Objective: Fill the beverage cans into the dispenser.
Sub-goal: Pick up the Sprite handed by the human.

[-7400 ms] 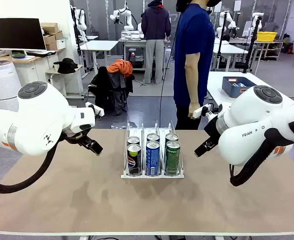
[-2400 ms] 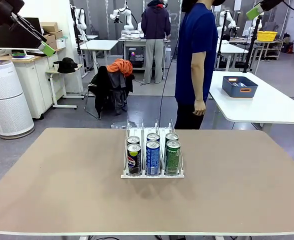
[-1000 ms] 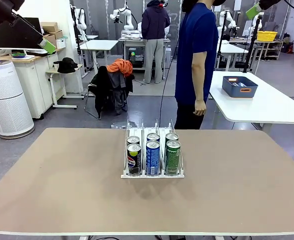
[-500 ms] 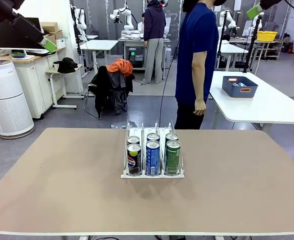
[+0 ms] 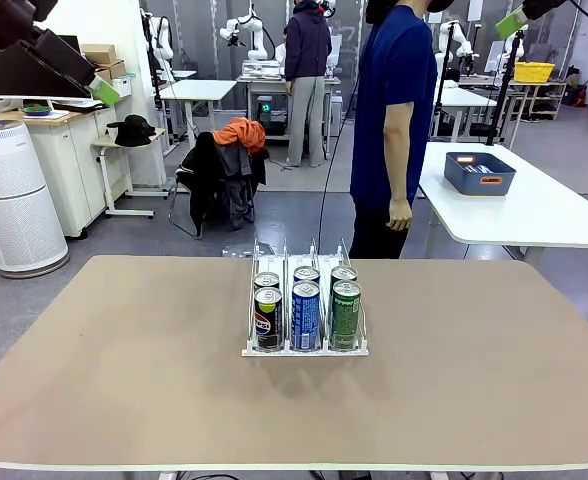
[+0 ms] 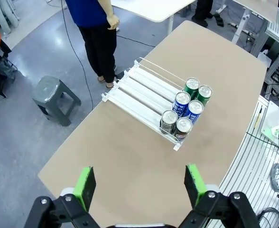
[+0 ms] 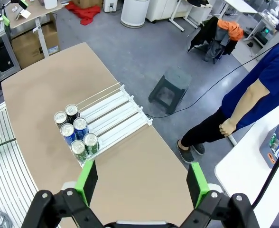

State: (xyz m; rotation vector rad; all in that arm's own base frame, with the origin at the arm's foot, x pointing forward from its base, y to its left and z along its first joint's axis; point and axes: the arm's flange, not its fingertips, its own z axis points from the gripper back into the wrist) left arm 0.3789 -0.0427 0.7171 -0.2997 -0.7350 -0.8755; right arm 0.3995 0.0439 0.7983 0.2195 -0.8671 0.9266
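Cans (image 5: 305,318) upright in dispenser (image 5: 304,352), two per lane

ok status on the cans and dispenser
Left end effector, right end effector open, empty, high. Six slim aluminium cans in clear three-lane dispenser. Person stands far side.

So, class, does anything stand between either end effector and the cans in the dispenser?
Nothing visible does: the left end effector and right end effector hang open high over the table, clear down to the cans in the dispenser.

The cans (image 5: 305,315) are glossy metal, the dispenser (image 5: 304,352) clear plastic.
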